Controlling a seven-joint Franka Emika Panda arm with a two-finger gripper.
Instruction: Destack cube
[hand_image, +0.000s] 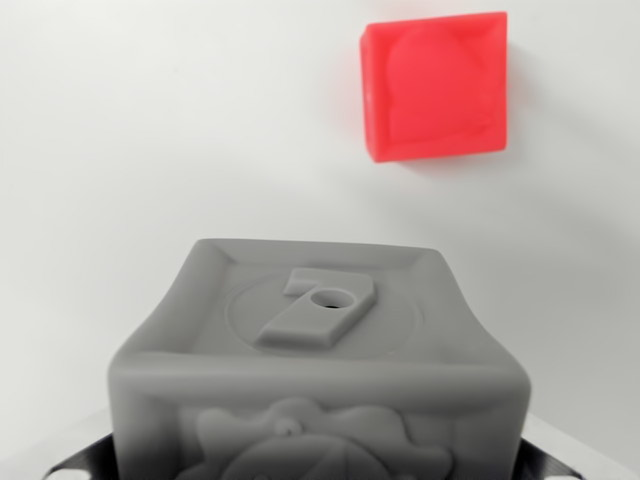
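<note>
Jaws mostly hidden behind grey cube (318, 365); only dark gripper (318, 462) edges peek out at bottom corners, so grip can't be told. Grey cube fills lower frame, cropped below. Red cube (436, 88) lies well apart, upper right on white table (130, 140).

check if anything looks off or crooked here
Nothing looks damaged or spilled. The red cube lies slightly rotated on the white surface, apart from the grey cube with the raised 7.

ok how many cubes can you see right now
2. A grey cube fills the bottom centre, close to the camera. A red cube lies on the white surface at upper right. Any beneath the grey one would be hidden.
</note>
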